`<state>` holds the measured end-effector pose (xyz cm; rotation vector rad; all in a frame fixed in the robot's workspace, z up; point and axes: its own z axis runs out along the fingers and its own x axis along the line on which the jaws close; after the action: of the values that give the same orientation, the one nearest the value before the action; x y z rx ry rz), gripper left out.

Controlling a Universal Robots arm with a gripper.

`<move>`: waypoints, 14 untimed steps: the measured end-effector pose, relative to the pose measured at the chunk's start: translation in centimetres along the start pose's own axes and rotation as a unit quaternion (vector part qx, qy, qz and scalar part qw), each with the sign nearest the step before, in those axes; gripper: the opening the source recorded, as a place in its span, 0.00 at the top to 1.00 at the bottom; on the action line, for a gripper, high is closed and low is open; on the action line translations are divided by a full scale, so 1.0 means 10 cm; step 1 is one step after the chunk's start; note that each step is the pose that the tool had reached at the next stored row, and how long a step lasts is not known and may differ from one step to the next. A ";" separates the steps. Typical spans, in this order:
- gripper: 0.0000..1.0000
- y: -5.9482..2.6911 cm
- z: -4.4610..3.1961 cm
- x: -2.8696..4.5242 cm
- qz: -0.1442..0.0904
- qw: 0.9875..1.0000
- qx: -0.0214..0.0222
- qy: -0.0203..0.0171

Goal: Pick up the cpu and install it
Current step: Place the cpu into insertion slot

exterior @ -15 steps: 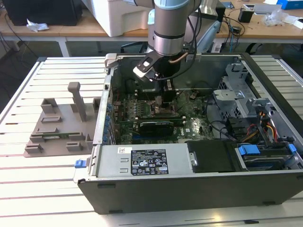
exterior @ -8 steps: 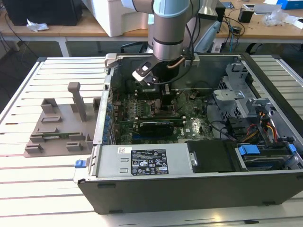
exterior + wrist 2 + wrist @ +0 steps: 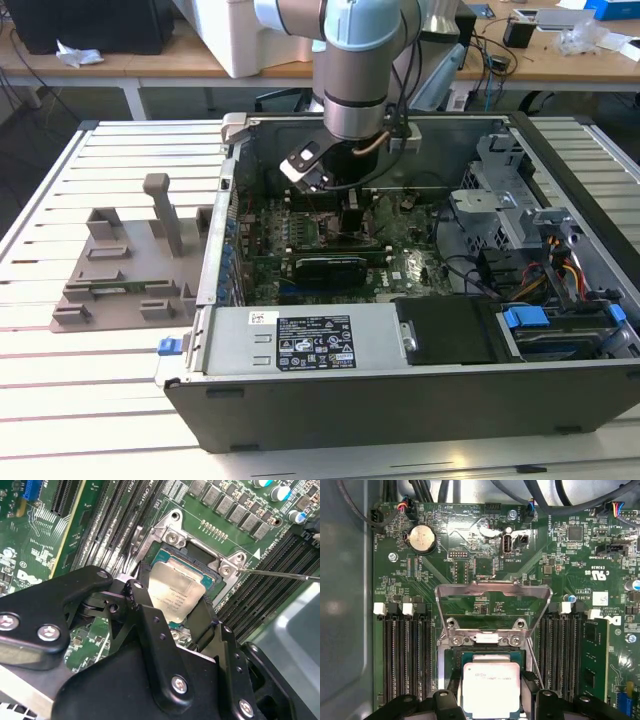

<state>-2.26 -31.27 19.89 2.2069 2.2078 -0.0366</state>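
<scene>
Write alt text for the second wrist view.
The black end effector holds the silvery cpu between its fingers just over the open socket of a green motherboard. Dark memory slots run along both sides.

You have the case [image 3: 400, 410] on the counter [image 3: 100, 390], with a fixture [image 3: 120, 270] beside it on the exterior view's left and the arm [image 3: 355, 70] reaching down into the case from the far side. In both wrist views the cpu [image 3: 175, 597] [image 3: 491, 687] sits over the socket [image 3: 485, 656], held on two opposite sides between the fingers [image 3: 142, 612], with the socket's lid [image 3: 485, 638] raised beyond it in the first. Memory slots [image 3: 405, 655] run along both flanks of the socket.
</scene>
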 end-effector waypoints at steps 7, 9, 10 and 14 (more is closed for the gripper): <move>0.45 0.001 0.021 0.007 0.000 1.000 0.000 0.000; 0.38 0.000 0.020 0.006 0.000 1.000 0.000 0.000; 0.38 0.000 0.021 0.025 0.000 1.000 0.000 0.000; 0.38 -0.005 0.018 0.052 0.000 1.000 0.000 0.000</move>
<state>-2.31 -30.75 19.69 2.2077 2.2073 -0.0362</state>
